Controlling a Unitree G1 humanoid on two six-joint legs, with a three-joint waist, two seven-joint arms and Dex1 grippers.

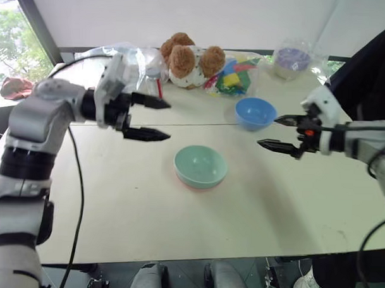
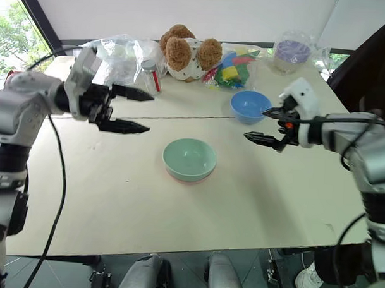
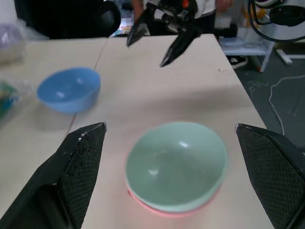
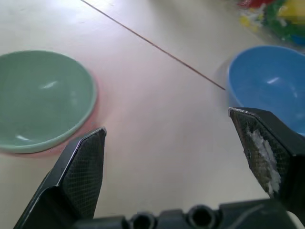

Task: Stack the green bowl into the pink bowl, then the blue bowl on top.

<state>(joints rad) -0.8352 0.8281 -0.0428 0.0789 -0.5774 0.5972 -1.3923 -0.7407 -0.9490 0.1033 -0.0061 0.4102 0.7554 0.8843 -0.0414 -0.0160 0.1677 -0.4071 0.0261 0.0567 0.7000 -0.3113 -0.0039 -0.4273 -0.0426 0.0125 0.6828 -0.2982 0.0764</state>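
The green bowl [image 1: 200, 165] sits nested inside the pink bowl [image 1: 192, 184] at the table's middle; only a thin pink rim shows beneath it. The blue bowl [image 1: 255, 113] stands upright farther back and to the right, by itself. My left gripper [image 1: 156, 119] hovers open and empty above the table, up and to the left of the stacked bowls. My right gripper [image 1: 276, 132] is open and empty too, just to the right of the blue bowl, pointing left toward it. The left wrist view shows the green bowl [image 3: 176, 164] in the pink bowl [image 3: 162, 210] between the fingers.
A teddy bear [image 1: 188, 58], a bag of coloured blocks [image 1: 233, 73], clear plastic bags [image 1: 129, 56] and a wrapped purple bowl [image 1: 291, 59] line the table's back edge [image 1: 345, 114]. A person in dark clothes [image 1: 369, 68] stands at the right.
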